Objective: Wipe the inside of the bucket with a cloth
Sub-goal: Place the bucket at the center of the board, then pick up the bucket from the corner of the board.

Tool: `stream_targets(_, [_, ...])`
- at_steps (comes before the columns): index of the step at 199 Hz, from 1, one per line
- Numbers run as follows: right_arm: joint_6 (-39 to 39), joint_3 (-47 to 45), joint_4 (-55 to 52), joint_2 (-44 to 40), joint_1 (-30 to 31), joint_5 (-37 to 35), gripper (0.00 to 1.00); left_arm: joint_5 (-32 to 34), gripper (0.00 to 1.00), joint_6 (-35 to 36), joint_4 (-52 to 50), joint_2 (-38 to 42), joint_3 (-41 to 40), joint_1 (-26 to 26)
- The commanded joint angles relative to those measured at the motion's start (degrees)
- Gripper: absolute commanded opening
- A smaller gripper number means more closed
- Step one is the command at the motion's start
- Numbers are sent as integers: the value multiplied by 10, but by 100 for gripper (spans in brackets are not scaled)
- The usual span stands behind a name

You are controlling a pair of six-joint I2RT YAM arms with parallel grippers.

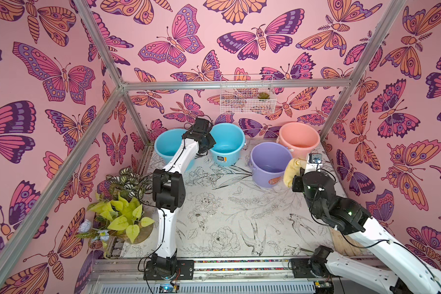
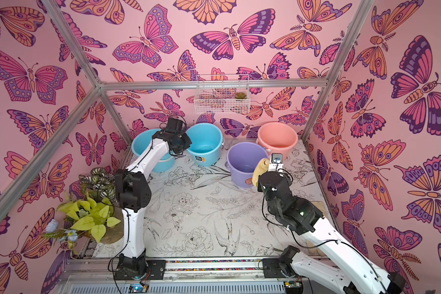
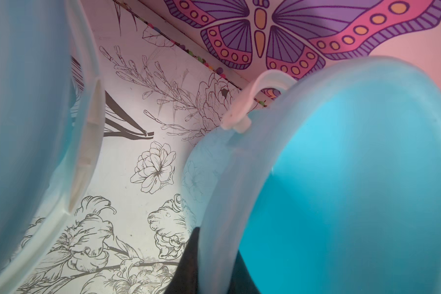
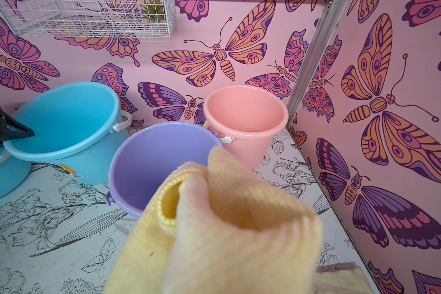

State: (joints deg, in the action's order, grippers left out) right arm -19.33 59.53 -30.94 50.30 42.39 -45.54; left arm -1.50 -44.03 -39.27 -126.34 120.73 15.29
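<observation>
Nearest to me, both arms rise from the rail (image 1: 239, 263) along the table's front edge. Just past it, leafy plants (image 1: 120, 216) crowd the left corner, and on the right a tan mat (image 1: 343, 243) lies flat under the right arm.

Further in, the right gripper (image 1: 298, 166) is clenched on the cloth (image 1: 290, 173) — a pale-yellow bunch held up off the table (image 1: 227, 216), its folds filling the right wrist view (image 4: 214, 229). The cloth hangs outside the purple bucket (image 1: 261, 178), just beside the rim on its right side. Whether cloth and rim touch I cannot tell. The bucket stands upright mid-table, orange sticker (image 1: 274, 181) facing me.

Behind it to the right, just beside it, stands the pink bucket (image 1: 299, 138). Over to the left, the left gripper (image 1: 204, 147) hangs between the left blue bucket (image 1: 167, 147) and the right blue bucket (image 1: 227, 143), at the rim of the right one. A dark finger (image 3: 189, 257) shows against a blue rim in the left wrist view — whether that gripper is released or clenched I cannot tell.

Farthest back, a wire basket (image 1: 247, 101) hangs on the wall.
</observation>
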Motion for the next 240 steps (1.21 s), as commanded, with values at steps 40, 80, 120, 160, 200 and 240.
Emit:
stream_targets(40, [6, 6, -12, 11, -10, -9, 0, 14, 43, 11, -7, 23, 19, 0])
stream_targets(80, [-15, 20, -46, 35, -79, 73, 0, 8, 48, 17, -9, 63, 0, 1])
stream_targets(120, [-14, 9, -46, 39, -105, 101, 0, 21, 50, 26, -13, 135, -56, 4])
stream_targets(160, [-9, 8, -39, 45, -110, 112, 0, 59, 53, 28, -13, 227, -150, -8])
stream_targets(200, [0, 9, -33, 50, -113, 123, 0, 37, 55, 0, -7, 295, -258, -76])
stream_targets(240, [2, 9, -33, 50, -114, 135, 0, 11, 62, -22, 18, 332, -341, -153])
